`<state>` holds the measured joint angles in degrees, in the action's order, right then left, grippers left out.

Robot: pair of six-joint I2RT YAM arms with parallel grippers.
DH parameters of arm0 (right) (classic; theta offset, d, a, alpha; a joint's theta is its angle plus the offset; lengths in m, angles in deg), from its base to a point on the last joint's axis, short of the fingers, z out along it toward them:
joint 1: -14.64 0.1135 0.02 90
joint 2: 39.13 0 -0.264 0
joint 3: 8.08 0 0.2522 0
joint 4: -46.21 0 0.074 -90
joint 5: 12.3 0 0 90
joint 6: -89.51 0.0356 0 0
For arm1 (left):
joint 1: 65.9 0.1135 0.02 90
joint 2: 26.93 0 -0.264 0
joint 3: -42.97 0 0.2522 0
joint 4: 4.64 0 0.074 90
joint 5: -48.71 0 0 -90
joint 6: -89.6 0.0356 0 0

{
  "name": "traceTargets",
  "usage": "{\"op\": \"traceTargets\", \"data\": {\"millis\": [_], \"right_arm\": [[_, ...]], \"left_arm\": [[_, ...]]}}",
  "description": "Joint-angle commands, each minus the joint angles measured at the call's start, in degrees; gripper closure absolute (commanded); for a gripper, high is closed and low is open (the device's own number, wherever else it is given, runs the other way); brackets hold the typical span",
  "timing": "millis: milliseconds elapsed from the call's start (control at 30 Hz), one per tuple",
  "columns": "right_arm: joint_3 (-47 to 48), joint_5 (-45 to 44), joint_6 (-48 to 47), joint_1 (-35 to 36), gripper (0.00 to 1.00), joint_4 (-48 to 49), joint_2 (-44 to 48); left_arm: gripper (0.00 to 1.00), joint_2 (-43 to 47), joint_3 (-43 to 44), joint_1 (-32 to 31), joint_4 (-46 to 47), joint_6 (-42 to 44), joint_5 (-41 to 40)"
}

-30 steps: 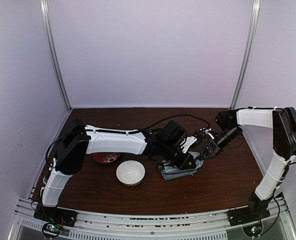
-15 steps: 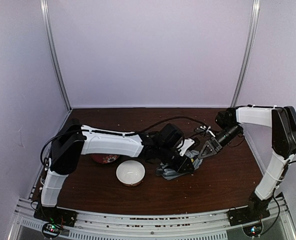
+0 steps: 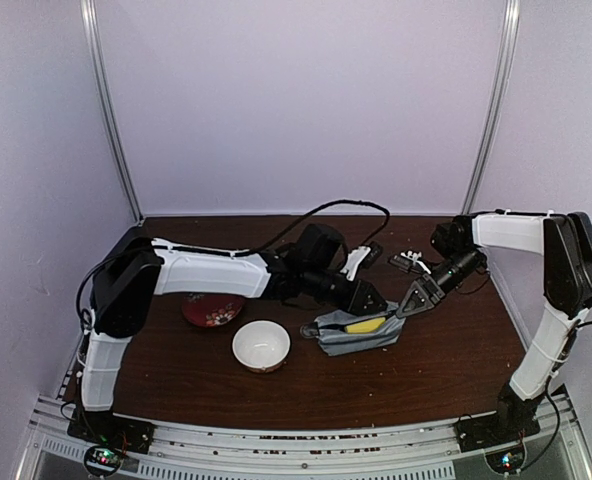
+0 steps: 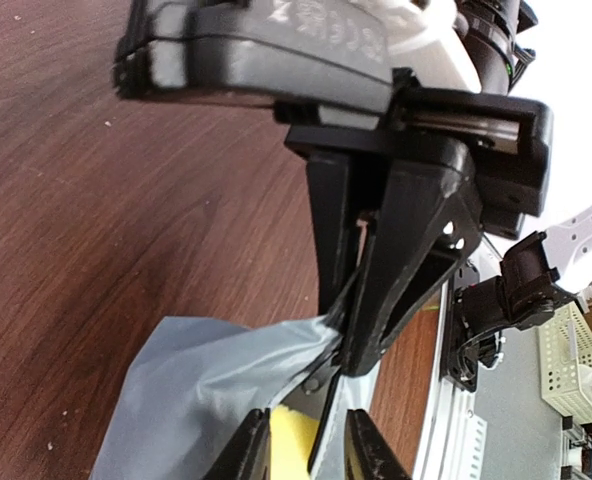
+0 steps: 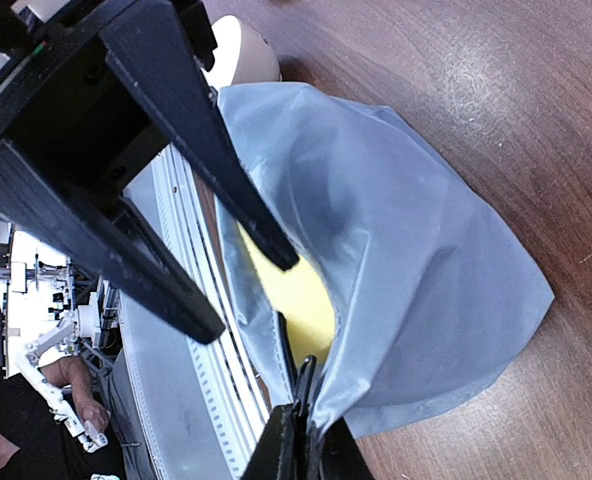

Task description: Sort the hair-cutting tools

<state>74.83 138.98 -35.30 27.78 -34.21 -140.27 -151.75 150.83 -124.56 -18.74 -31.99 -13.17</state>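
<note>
A grey zip pouch (image 3: 348,340) lies on the brown table, its mouth gaping and showing yellow inside (image 3: 366,325). My right gripper (image 3: 404,308) is shut on the pouch's right edge; in the right wrist view its fingertips (image 5: 301,440) pinch the rim of the pouch (image 5: 406,250). My left gripper (image 3: 374,299) hovers just above the mouth, open. In the left wrist view it (image 4: 306,455) has its fingertips apart over the yellow inside of the pouch (image 4: 196,380). No hair-cutting tools show plainly; whatever is inside the pouch is hidden.
A white bowl (image 3: 261,345) stands at the front left of the pouch. A red patterned plate (image 3: 212,311) lies behind it, under the left arm. The small dark-and-pale item (image 3: 408,260) behind the right gripper is its own wrist camera. A black cable (image 3: 346,208) loops at the back.
My left gripper has drawn back and up from the pouch and its jaws have parted. The pouch mouth now gapes, showing yellow. The right gripper has kept its grip in place.
</note>
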Motion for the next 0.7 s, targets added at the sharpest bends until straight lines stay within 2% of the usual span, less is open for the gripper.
{"op": "traceTargets", "data": {"millis": [0,367,667], "right_arm": [[0.7,1.5,-0.7,-0.1,0.95,-0.6,1.0],[0.8,1.4,-1.1,-0.1,0.94,-0.8,0.9],[0.8,1.1,-0.8,-0.1,0.94,-0.6,0.9]], "left_arm": [[0.76,-2.8,3.0,-0.2,3.5,-2.2,3.6],[0.76,-6.1,7.3,-0.2,0.4,-2.3,5.5],[0.82,-7.1,8.3,-0.2,1.6,-2.6,8.2]]}}
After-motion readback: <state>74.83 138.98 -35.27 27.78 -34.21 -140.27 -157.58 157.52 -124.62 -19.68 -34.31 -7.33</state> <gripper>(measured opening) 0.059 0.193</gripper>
